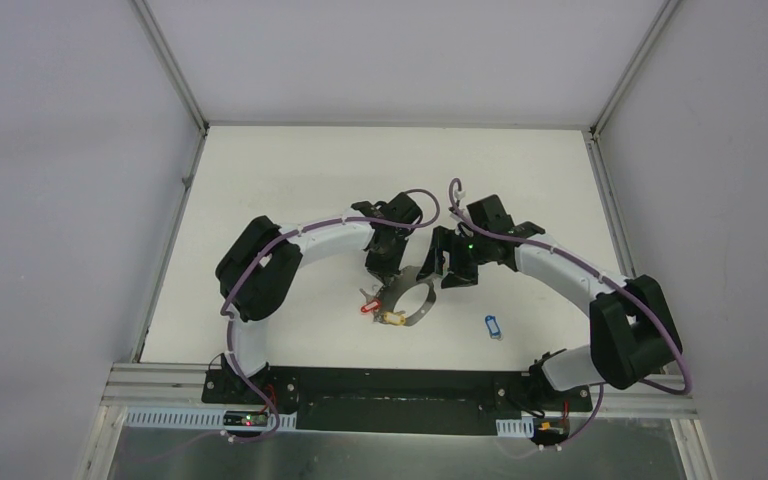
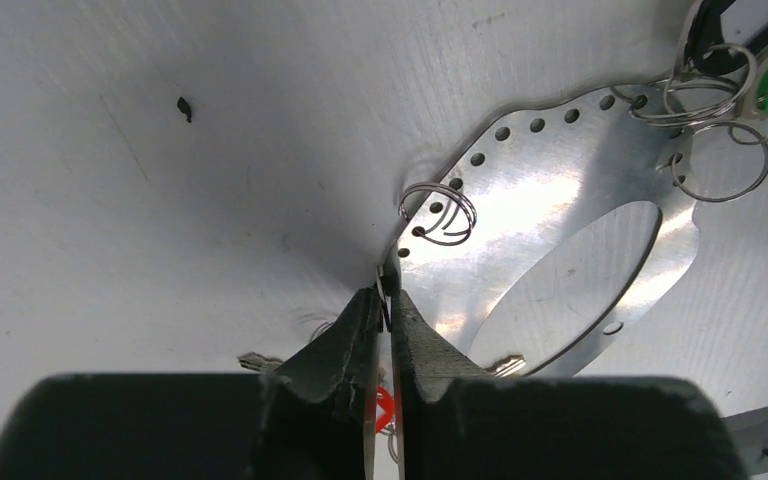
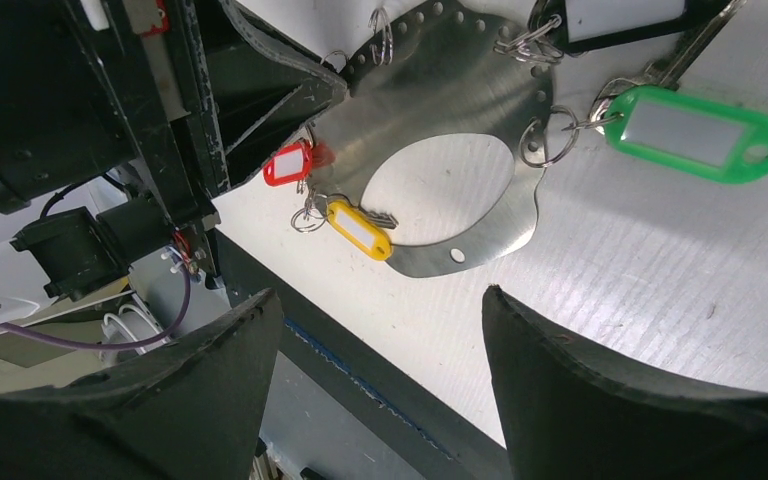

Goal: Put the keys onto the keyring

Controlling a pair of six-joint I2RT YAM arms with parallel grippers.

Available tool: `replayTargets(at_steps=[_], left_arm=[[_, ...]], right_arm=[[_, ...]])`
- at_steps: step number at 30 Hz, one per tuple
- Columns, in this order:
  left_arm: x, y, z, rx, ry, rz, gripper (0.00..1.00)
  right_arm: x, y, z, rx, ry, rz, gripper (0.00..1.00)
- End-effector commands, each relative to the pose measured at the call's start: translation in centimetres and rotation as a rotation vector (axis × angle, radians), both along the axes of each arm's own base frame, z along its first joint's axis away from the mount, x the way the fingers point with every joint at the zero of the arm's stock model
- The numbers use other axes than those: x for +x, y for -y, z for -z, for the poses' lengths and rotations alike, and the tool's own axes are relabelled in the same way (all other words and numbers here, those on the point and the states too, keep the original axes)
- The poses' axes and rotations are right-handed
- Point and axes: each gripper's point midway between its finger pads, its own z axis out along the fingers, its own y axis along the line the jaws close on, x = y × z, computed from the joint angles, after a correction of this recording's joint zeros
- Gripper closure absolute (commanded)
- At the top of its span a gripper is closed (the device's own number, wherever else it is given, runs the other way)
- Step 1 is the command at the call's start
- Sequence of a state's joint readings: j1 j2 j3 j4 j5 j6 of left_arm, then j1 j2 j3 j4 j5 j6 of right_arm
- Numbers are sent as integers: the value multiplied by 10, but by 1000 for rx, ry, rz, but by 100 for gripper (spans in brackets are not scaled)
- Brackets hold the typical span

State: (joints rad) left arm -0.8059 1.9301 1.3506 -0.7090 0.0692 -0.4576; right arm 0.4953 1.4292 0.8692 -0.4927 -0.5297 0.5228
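Pinching the flat silver holed keyring [image 2: 560,190] mid desk [image 1: 310,170] at its ten o'clock rim with left end effector [image 2: 388,295], right end effector [image 3: 380,295] spread above, risking a slip off that thin edge if lifted crooked.

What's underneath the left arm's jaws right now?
A red tag shows through the slit between them, beside the rim of the hoop. A key tip pokes out on either side. The rest of the tag and keys is covered by the jaws.

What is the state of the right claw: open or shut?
Open. In the right wrist view, the right claw has its fingers wide apart, with nothing between them; the keyring lies beyond.
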Motion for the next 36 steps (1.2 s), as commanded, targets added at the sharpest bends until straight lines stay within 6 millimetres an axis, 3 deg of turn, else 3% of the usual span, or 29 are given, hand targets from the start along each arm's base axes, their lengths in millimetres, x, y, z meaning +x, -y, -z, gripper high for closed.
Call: replayTargets(at_steps=[1,3,19,29,36], left_arm=[[10,4,-17,-11,67,-8,95],[11,2,-21,-13,79,-9,100],[-8,-1,-89,-154,211,50,100],[-33,-5,-147,-358,334,155,100],[-58,3,-164,-478,348,338,100]], right_arm=[[1,0,-17,23,51,-6,25],[0,1,-19,22,57,-9,24],[-4,17,-51,26,229,-14,20],[-12,23,-99,126,527,-75,16],[-17,26,-124,209,756,-104,15]])
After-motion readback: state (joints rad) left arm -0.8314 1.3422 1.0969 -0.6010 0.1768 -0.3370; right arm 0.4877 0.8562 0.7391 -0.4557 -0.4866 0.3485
